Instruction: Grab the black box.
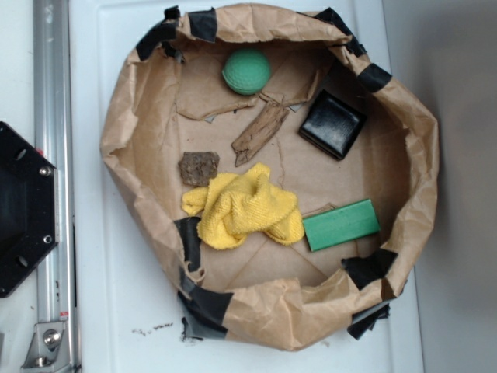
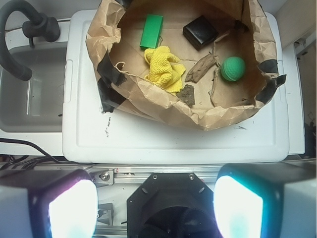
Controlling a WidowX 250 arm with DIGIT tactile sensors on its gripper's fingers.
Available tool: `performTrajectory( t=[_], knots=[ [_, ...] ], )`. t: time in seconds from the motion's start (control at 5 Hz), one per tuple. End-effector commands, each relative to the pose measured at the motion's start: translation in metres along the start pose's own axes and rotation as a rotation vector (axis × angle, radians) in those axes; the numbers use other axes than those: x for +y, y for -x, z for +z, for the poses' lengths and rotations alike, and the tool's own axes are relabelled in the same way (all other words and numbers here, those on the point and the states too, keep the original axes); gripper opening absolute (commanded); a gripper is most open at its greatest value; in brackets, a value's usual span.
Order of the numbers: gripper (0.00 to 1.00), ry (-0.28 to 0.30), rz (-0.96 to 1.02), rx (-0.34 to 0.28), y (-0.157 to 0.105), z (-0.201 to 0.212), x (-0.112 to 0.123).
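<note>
The black box (image 1: 333, 123) is small, square and glossy, and lies at the right of the brown paper nest (image 1: 130, 116). In the wrist view the black box (image 2: 199, 31) shows near the top, far from me. My gripper (image 2: 156, 208) hangs high over the robot's own black base plate (image 2: 168, 198), well short of the nest. Its two glowing fingers (image 2: 72, 210) stand wide apart with nothing between them. The arm itself does not show in the exterior view.
Inside the nest lie a green ball (image 1: 246, 71), a yellow cloth (image 1: 245, 208), a flat green block (image 1: 341, 225), a wood scrap (image 1: 260, 130) and a brown cork square (image 1: 199, 168). A metal rail (image 1: 51, 186) runs at the left. A grey sink (image 2: 29, 94) sits beside the white table (image 2: 173, 139).
</note>
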State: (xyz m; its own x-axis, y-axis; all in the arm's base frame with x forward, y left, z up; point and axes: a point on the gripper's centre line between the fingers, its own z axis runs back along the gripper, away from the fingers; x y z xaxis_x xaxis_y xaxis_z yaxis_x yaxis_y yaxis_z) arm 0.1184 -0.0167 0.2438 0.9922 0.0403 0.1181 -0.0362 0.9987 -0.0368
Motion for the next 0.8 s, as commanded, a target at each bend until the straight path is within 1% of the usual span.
performTrajectory(
  t=[0.0,0.2,0.4,0.6],
  knots=[
    [1.00,0.000,0.000,0.000,0.000,0.000,0.000],
    [1.00,-0.109,-0.159,-0.043,-0.048,-0.022,0.015],
    [1.00,-0.177,-0.324,-0.075,-0.099,-0.045,0.029],
    [1.00,-0.205,-0.489,-0.079,-0.126,-0.075,0.032]
  ],
)
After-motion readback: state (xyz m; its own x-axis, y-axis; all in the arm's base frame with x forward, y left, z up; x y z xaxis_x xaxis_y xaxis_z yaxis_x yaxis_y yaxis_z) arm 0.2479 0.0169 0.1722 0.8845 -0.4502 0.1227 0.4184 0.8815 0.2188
